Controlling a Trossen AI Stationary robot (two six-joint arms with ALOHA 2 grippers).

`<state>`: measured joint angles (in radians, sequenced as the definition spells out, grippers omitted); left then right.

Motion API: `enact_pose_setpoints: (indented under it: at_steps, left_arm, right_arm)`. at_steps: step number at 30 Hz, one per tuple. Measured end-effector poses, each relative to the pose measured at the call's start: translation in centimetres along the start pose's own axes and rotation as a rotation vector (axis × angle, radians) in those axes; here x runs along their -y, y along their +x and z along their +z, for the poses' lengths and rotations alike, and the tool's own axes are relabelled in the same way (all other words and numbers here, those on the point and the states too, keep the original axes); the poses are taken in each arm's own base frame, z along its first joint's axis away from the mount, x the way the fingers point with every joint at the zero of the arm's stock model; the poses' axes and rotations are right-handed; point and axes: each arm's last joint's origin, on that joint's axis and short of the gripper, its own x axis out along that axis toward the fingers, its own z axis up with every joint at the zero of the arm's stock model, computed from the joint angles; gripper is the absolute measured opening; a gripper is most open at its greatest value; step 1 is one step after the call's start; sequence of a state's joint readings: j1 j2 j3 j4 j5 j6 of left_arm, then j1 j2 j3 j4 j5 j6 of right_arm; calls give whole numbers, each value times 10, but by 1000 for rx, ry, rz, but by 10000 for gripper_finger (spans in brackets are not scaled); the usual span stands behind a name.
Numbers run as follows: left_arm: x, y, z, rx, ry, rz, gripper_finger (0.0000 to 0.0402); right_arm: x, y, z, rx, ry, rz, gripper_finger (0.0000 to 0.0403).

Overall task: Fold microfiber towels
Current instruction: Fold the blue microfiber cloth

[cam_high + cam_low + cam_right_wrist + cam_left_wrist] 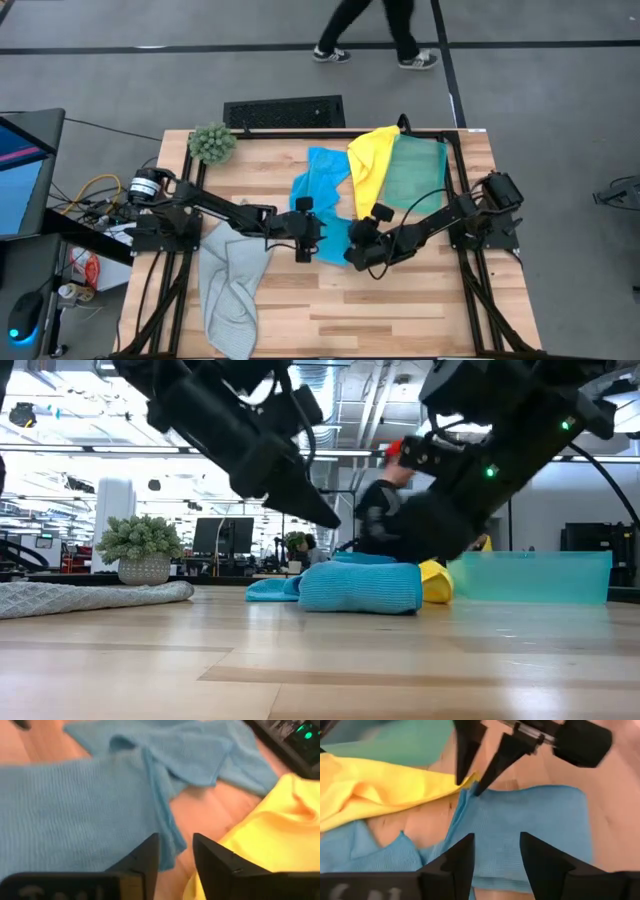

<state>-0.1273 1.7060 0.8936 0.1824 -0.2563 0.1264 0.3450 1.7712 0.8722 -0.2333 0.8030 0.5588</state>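
Note:
A folded bright blue towel (335,240) (360,587) lies flat on the table's middle. My left gripper (305,242) (497,837) stands open just above its left edge. My right gripper (353,255) (176,837) stands open at its right edge, above the cloth. A second blue towel (318,175) (200,745) lies crumpled behind it. Farther right a yellow towel (370,165) (375,785) lies partly over a teal green towel (418,172). A larger pale grey towel (232,285) lies rumpled at the near left, hanging over the table's near edge.
A fuzzy green plant (212,143) (143,548) stands at the far left corner. A person (375,30) walks past beyond the far edge. Bare wood (400,310) stretches across the near middle and near right of the table.

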Motion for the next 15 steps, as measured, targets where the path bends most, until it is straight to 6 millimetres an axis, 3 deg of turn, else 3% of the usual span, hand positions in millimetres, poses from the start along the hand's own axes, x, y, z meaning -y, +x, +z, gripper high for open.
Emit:
enact_pose_setpoints:
  at_steps: [5, 9, 15]
  left_arm:
    - [13, -11, 9, 45, -3, -29, 136]
    - [28, -3, 5, 66, 30, -75, 123]
    - [40, 21, -10, 59, 62, -61, 97]
  right_arm:
    - [9, -13, 12, 41, 12, 8, 181]
    - [14, -25, 11, 148, 73, 31, 192]
    - [0, -34, -27, 347, 188, 219, 169]
